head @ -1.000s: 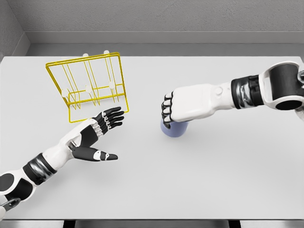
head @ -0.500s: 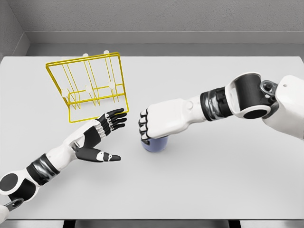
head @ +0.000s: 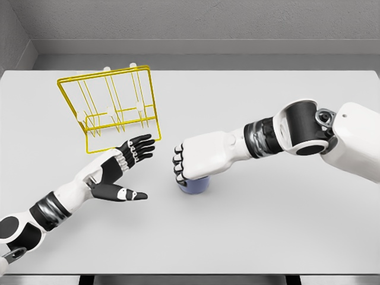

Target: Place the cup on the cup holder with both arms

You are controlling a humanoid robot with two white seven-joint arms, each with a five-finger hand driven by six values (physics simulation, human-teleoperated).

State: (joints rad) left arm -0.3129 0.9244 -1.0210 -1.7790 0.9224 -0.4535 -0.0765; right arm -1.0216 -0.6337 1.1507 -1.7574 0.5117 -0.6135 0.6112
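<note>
A blue-grey cup sits on the white table near the middle, mostly hidden under my right hand, whose fingers are curled around it from above. The yellow wire cup holder with white-tipped pegs stands tilted at the back left. Below the holder's front edge, my left hand lies open with its fingers spread and holds nothing. It is a short way left of the cup.
The white table spreads wide to the front and right. A grey wall runs behind its far edge. My right forearm crosses the table's right half.
My right hand has carried the cup leftwards and towards me across the table, ending close to the left hand. The left hand has barely shifted.
</note>
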